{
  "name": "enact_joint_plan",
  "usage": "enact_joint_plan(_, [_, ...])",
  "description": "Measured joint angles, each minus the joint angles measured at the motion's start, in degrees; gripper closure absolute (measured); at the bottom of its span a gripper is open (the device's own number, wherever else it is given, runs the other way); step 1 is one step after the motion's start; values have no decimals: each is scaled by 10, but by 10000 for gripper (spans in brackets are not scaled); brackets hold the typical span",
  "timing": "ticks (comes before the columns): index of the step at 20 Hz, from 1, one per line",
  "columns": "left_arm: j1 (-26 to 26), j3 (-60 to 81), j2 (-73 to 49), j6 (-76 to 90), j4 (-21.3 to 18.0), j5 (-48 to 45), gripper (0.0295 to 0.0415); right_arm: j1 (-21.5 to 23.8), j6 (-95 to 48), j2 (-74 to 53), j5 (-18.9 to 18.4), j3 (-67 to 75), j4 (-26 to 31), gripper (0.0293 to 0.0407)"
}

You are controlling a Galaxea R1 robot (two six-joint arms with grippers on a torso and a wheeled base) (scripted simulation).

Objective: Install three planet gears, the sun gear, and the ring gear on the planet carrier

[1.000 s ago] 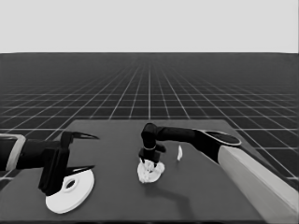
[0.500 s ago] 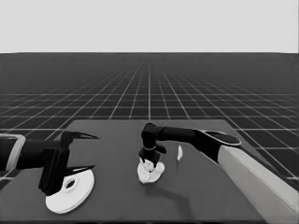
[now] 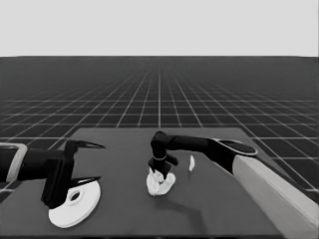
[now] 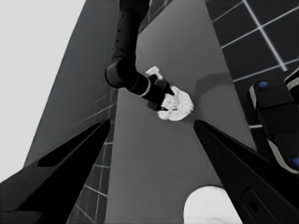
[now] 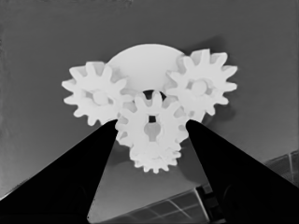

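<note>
- Tool on the right arm (image 3: 158,172) sits at lower centre of the head view, pointing down into the white cluster; we see almost no shift from a second ago, only settling.
- Its two fingers press against the teeth of the middle gear (image 5: 152,126) from either side, so we take it as clamped on that gear.
- We judge this as the seating step: the middle gear is lined up over the hole of the smaller round part (image 5: 140,63) but not let go.
- In the right wrist view two planet gears, one at left (image 5: 96,98) and one at upper right (image 5: 201,86), already lie on the smaller round part, meshing with the middle gear; a fourth gear (image 5: 154,161) peeks out below it.
- Left tool (image 3: 99,162) waits at the lower left, fingers apart, above the larger round part (image 3: 75,206), which lies unused on the bench (image 3: 224,209).
- A thin white piece (image 3: 191,163) stands just right of the cluster.
</note>
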Motion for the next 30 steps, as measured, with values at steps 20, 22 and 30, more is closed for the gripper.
enact_joint_plan(20, [0, 0, 0, 0, 0, 0, 326, 0, 120, 0, 0, 0, 0, 391])
enact_joint_plan(22, [0, 0, 0, 0, 0, 0, 326, 0, 132, 0, 0, 0, 0, 390])
enact_joint_plan(30, [0, 0, 0, 0, 0, 0, 326, -1, 180, 0, 0, 0, 0, 390])
